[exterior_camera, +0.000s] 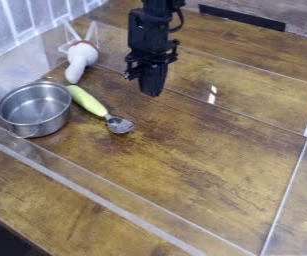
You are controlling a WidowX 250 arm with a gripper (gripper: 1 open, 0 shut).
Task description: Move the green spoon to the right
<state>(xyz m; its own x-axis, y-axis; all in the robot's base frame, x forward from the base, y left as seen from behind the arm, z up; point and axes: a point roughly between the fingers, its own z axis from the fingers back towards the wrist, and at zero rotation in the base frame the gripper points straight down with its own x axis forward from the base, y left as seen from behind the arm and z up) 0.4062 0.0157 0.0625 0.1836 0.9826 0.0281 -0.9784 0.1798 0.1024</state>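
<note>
Before gripping the green spoon [89, 101] toward nine o'clock, open the closed, empty fingers [152, 90] and straddle its handle squarely.

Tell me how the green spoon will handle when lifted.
The spoon should stay stiff, given its thick plastic-looking handle. Its shiny metal bowl may weigh that end down and feel slippery if grasped there.

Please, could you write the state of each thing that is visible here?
Gripper: above the table, holding nothing; log of jaws shut.
Green-handled spoon: lying on the table, handle beside the pot, metal bowl towards the camera.
Steel pot: upright, uncovered.
White mushroom-shaped object: behind the pot, not held.
Wooden table: flat, lit with some glare.
</note>
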